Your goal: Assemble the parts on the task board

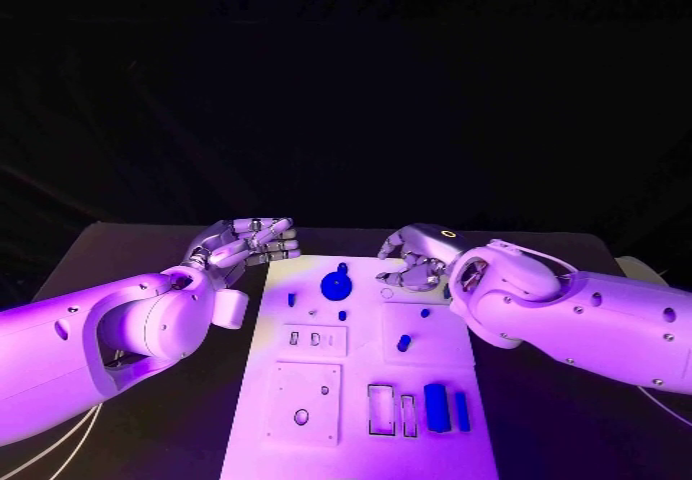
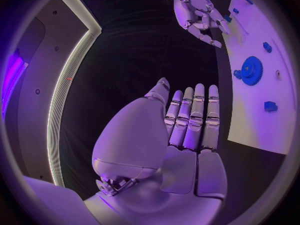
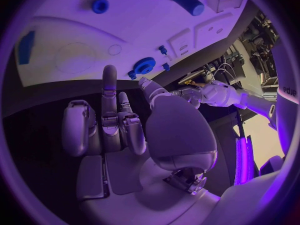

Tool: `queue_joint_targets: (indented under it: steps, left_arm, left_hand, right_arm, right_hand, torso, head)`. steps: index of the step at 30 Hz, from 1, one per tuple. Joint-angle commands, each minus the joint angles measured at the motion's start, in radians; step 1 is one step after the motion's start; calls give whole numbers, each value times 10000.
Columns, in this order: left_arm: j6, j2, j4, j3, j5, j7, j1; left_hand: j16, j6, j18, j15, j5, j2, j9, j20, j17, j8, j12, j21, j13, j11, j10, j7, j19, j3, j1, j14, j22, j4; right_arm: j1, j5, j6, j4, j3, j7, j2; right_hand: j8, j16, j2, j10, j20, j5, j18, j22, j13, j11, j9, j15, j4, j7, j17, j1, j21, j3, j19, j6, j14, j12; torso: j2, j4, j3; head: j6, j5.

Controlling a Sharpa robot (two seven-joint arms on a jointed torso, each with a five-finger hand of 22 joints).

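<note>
White plate, the task board [image 1: 361,400], lay in the middle of the black table [image 1: 130,250], with blue parts on it: a round gear [image 1: 336,284] near the far end, a small peg [image 1: 404,343] further toward the robot, two upright blocks [image 1: 437,407] standing in the near right corner beside empty rectangular slots. Left hand [image 1: 248,243] hovered just off the far left corner of the board, fingers straight and close together, holding nothing. Right hand [image 1: 415,258] was over the far right edge of the board, fingers partly curled; looked empty in the right wrist view, though not fully certain. Judged as an early step, a reach toward a part, with no part yet picked up. Next move probably needed the right hand lowered onto one loose piece, maybe the gear or the peg, with a careful pinch, then matched to its proper slot.
</note>
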Motion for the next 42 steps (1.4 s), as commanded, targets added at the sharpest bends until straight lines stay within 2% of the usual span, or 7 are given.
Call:
queue_joint_targets:
  steps: [1, 6, 16, 23, 27, 28, 42]
  left_arm:
    - [90, 62, -69, 8, 9, 77, 9]
    - [97, 146, -200, 2, 9, 74, 4]
    - [127, 323, -435, -22, 9, 65, -20]
    - [159, 381, -512, -34, 9, 58, -47]
    - [175, 402, -550, -37, 9, 55, -61]
    - [180, 404, -555, -37, 9, 55, -64]
    - [239, 419, -593, -39, 9, 46, -106]
  left_hand:
    - [-13, 78, 134, 4, 5, 84, -12, 8, -9, -62, -16, -55, 7, -16, 54, 18, 66, -53, -28, 92, -9, -9]
    - [-13, 78, 134, 4, 5, 84, -12, 8, -9, -62, -16, -55, 7, -16, 54, 18, 66, -53, -28, 92, -9, -9]
    - [-13, 78, 134, 4, 5, 84, -12, 8, -9, -62, -16, -55, 7, -16, 54, 18, 66, -53, -28, 92, -9, -9]
    - [-13, 78, 134, 4, 5, 84, -12, 8, -9, -62, -16, -55, 7, -16, 54, 18, 66, -53, -28, 92, -9, -9]
    - [-31, 81, 134, 7, 4, 82, -13, 8, -12, -79, -41, -61, 7, -12, 61, 23, 69, -62, -24, 97, -18, -16]
    - [-31, 81, 134, 7, 4, 82, -13, 8, -12, -79, -41, -61, 7, -12, 61, 23, 69, -62, -24, 97, -18, -16]
    - [-31, 81, 134, 7, 4, 82, -13, 8, -12, -79, -41, -61, 7, -12, 61, 23, 69, -62, -24, 97, -18, -16]
  right_arm:
    - [85, 2964, 107, 178, -1, 1133, -523]
    - [155, 5260, 520, 206, -7, 1732, -1346]
    - [197, 7168, 1042, 118, -66, 2482, -2296]
    - [83, 6101, 166, 123, -180, 2829, -2615]
    - [-76, 4993, -241, 117, -210, 2714, -2662]
    - [-127, 4636, -293, 107, -216, 2643, -2649]
    - [-814, 1642, -583, -374, -249, 1965, -1990]
  right_hand:
    - [-159, -55, 10, -414, -1, -35, 566, -1916, 1008, -24, -52, 10, -310, 0, 10, 368, -1800, 153, -1340, 106, 198, -1208]
    - [-523, -87, 46, -4804, 19, -194, 1140, -5451, -5233, -41, -184, 21, -707, 32, 37, 797, -5827, 920, -3830, 130, 134, -7761]
    - [-816, -692, -315, -3965, 835, -328, 1171, -7984, -10813, 579, -270, 925, -1202, 429, -2236, 744, -9187, 2411, -4624, 436, -3122, -13456]
    - [-627, 2632, -662, -803, -322, 24, 1035, -6217, -10181, -513, -183, -393, -1639, -446, -541, 737, -6361, 1208, -1350, 1387, 554, -11894]
    - [-737, 14078, -33, 559, -456, 930, -135, 162, 1476, -476, -241, -285, -1315, -306, 9974, 224, -102, 472, 815, 1635, 1003, -814]
    - [-874, 14367, -509, 863, -492, 903, -227, 848, 2245, -335, -297, -265, -1493, -315, 10369, 198, 525, 182, 1047, 1366, 1061, -174]
    - [-965, 14367, -165, 1023, -158, 847, -682, 3162, 2634, -179, -326, -111, -1439, -188, 10369, 140, 2609, -522, 2019, 947, 1061, 139]
  torso:
    - [-123, -96, 0]
    - [-230, -175, 25]
    - [-359, -279, 90]
    - [-374, -285, 123]
    - [-366, -286, 127]
    - [-362, -291, 119]
    - [-366, -276, 99]
  head:
    - [-2, -43]
    - [25, -94]
    - [-55, -199]
    - [-89, -254]
    - [-106, -259]
    - [-107, -255]
    - [-184, -250]
